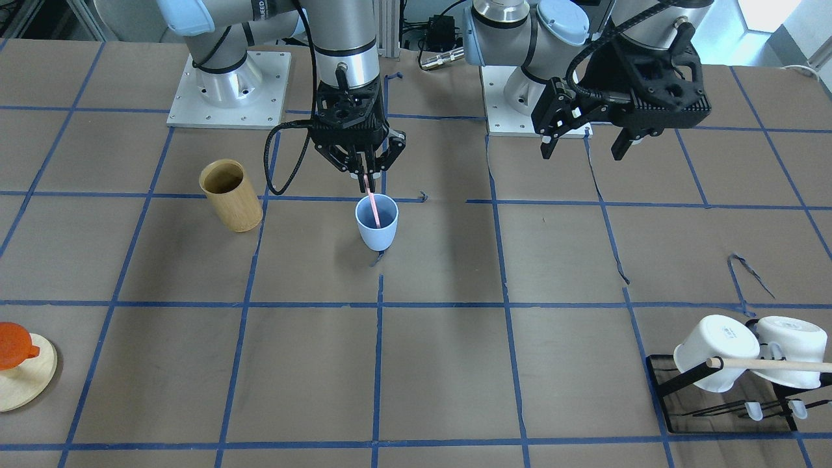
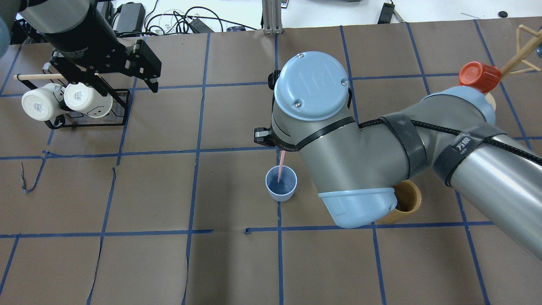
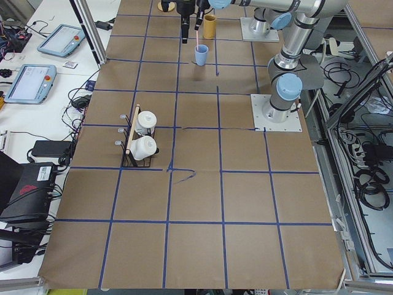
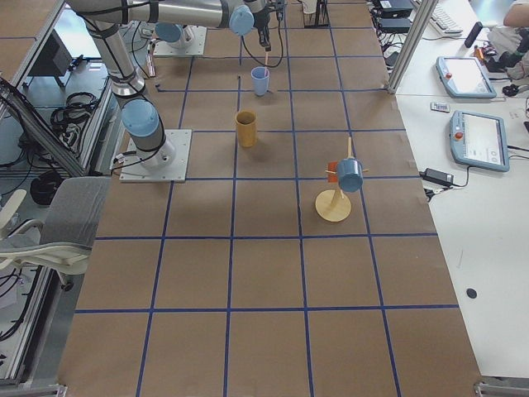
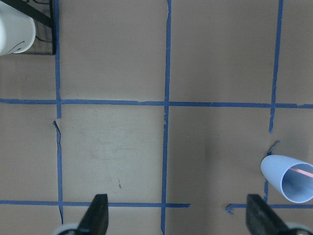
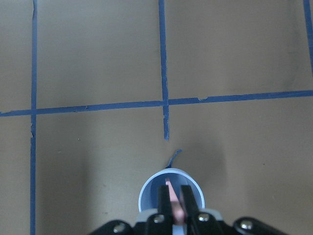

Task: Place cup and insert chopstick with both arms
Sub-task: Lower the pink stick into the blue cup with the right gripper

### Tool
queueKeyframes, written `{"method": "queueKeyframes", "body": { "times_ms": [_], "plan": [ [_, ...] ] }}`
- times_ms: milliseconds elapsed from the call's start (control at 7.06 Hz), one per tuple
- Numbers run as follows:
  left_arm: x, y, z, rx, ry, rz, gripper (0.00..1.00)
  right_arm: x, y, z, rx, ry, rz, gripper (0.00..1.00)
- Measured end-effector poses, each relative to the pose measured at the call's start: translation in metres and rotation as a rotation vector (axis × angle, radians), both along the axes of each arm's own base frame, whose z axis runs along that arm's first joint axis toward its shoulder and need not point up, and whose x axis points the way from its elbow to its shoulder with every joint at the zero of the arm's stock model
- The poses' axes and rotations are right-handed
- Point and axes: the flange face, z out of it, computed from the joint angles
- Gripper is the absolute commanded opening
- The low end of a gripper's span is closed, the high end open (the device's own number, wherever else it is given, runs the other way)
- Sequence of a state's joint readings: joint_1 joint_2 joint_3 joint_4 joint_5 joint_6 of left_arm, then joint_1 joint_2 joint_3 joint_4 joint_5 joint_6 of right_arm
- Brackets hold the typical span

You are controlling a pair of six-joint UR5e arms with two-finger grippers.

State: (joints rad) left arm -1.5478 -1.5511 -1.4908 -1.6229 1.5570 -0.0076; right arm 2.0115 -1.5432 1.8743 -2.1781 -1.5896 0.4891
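The light-blue cup (image 1: 377, 224) stands upright on the brown table near the middle; it also shows in the overhead view (image 2: 280, 188). My right gripper (image 1: 364, 177) hangs right above it, shut on the pale-pink chopstick (image 1: 373, 207), whose lower end is inside the cup. In the right wrist view the fingers (image 6: 165, 203) pinch the chopstick (image 6: 169, 185) over the cup's rim (image 6: 146, 193). My left gripper (image 1: 582, 155) is open and empty, raised off to the side; its wrist view shows the cup (image 5: 288, 185) at the lower right.
A tan bamboo cylinder (image 1: 231, 195) stands close beside the cup, on the right arm's side. A black rack (image 1: 676, 390) with two white mugs and a wooden rod sits at the table's left-arm end. An orange cup on a wooden stand (image 1: 19, 374) is at the other end.
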Motion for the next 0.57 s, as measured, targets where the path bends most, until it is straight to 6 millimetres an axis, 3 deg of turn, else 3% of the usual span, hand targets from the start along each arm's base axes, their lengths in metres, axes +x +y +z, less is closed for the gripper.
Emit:
{"method": "queueKeyframes", "body": {
  "times_ms": [283, 566],
  "plan": [
    [0.0, 0.0001, 0.0, 0.0, 0.0, 0.0, 1.0, -0.0003, -0.0005, 0.0008, -0.003, 0.002, -0.001, 0.59],
    [0.0005, 0.0006, 0.0002, -0.001, 0.0, 0.001, 1.0, -0.0031, -0.003, 0.0017, -0.013, 0.023, -0.008, 0.75]
  ]
}}
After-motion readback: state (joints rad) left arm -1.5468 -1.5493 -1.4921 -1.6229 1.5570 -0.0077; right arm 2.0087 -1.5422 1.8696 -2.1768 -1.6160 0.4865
